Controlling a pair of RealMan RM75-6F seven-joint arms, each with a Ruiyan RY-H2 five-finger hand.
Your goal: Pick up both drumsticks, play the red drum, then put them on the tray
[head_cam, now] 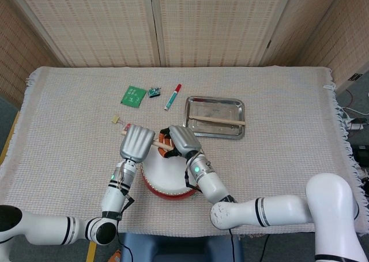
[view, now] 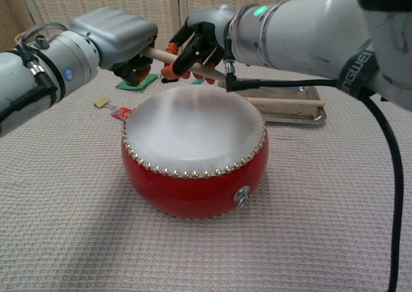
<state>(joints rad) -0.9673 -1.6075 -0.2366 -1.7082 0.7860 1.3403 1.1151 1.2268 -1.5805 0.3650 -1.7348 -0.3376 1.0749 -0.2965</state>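
Round red drum with white skin (view: 193, 157): centre of cloth-covered table (head_cam: 288, 100); left hand (view: 119, 38) grasps pale wooden drumstick (view: 168, 58) above the far rim; right hand (view: 196, 44) curls on the same stick, seemingly a handover; second wooden drumstick (head_cam: 218, 120) lies in the rectangular steel tray (head_cam: 193, 103), already stowed.

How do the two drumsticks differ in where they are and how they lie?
One drumstick is gripped by the left hand above the red drum, with the right hand at it; the other drumstick lies flat in the tray, untouched. Both are plain pale wood.
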